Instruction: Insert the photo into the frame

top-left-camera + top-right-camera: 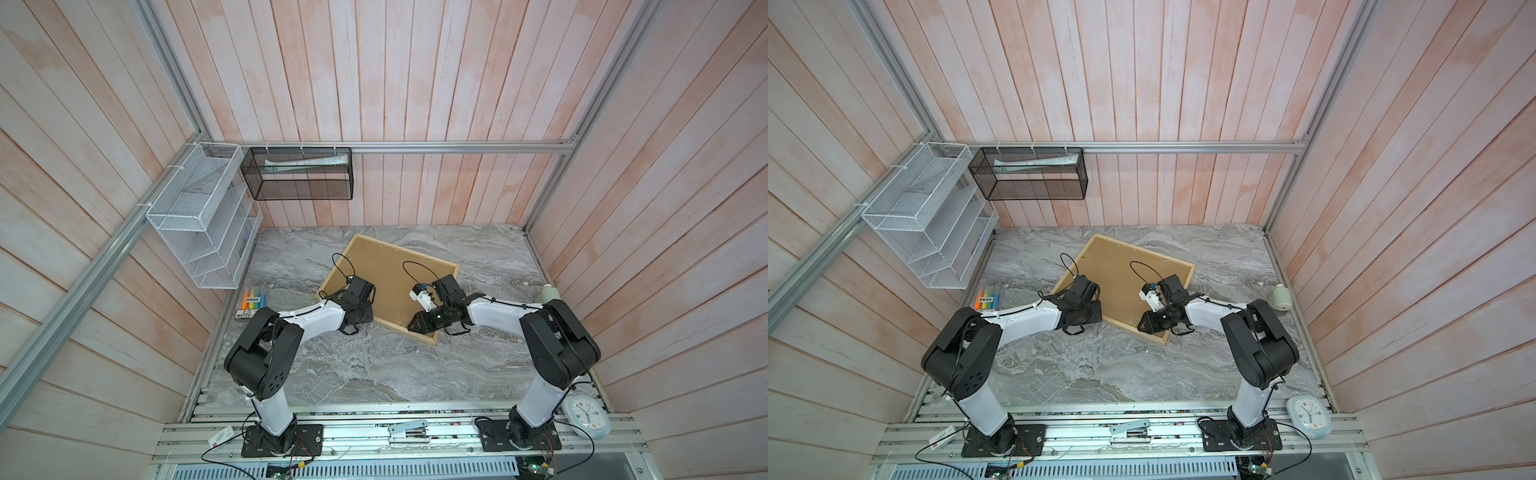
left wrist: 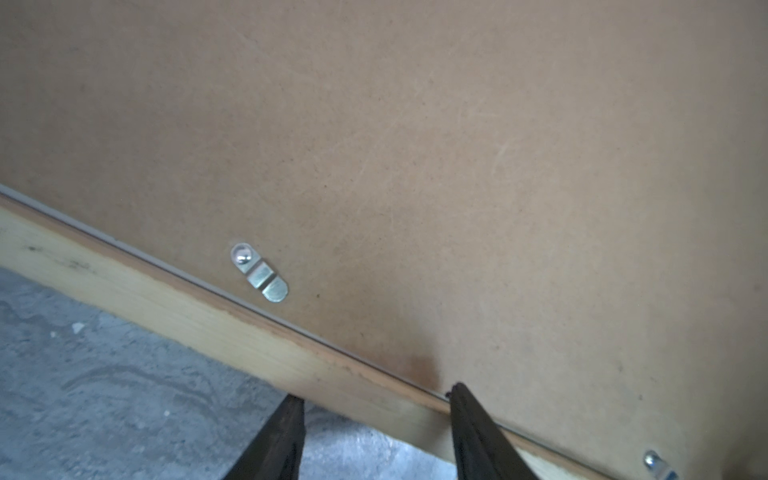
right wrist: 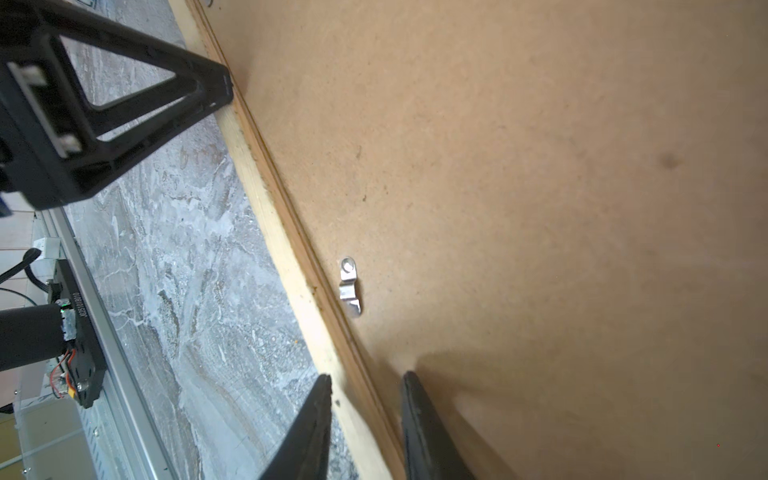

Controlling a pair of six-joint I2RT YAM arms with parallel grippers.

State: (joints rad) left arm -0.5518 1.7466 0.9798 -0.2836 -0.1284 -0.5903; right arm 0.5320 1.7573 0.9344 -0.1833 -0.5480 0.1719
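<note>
Frame (image 2: 166, 303): pale wood, flat on the desk (image 1: 374, 374), back upward, brown backing board (image 1: 390, 278) seated inside it.
Photo: out of sight.
Left end effector (image 2: 376, 392): jaws apart astride the frame's near rail, tips at both edges; clamping cannot be told.
Right end effector (image 3: 368, 376): parted astride the same rail, loose.
Metal turn clip (image 2: 258, 272): on the board, just inside that rail.

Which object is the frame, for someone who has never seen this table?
On the grey marble table, look to the middle, toward the back wall. The frame lies there flat and skewed, thin pale wood strips around a brown backing board. It is by far the largest thing there; the highlighter pack and pale jar at the sides are small.
</note>
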